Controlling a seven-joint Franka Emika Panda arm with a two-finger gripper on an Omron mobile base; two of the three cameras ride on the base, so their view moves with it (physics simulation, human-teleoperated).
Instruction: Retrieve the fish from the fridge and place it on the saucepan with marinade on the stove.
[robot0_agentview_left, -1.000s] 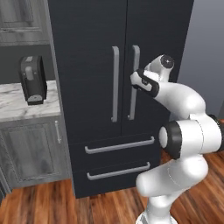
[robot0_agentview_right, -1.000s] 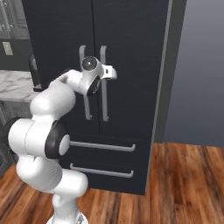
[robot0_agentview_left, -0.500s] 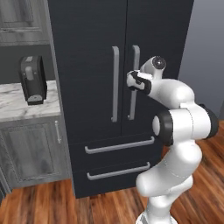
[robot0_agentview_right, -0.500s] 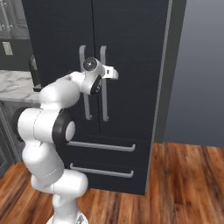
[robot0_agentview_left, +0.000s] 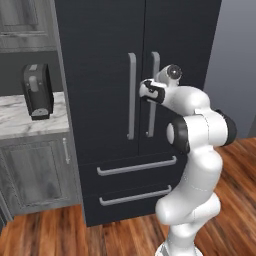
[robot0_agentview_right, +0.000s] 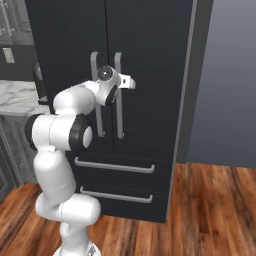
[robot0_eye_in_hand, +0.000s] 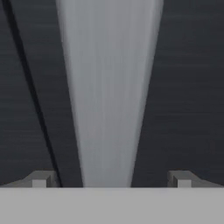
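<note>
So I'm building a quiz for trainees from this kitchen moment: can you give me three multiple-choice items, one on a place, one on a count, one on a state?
1. Which handle does the open two-finger gripper straddle on the tall black two-door fridge?
A. the right door's long grey handle
B. a drawer handle
C. the cabinet handle

2. How many drawer handles run across the fridge's lower front?
A. one
B. two
C. four

3. What state are the fridge doors in?
A. both shut
B. left one ajar
C. both wide open

Answers:
1. A: the hand view shows the grey bar between the fingers, and the base views place the hand at the right door's handle.
2. B: two horizontal bars sit one above the other.
3. A: both door fronts lie flush and no shelves show.
</note>
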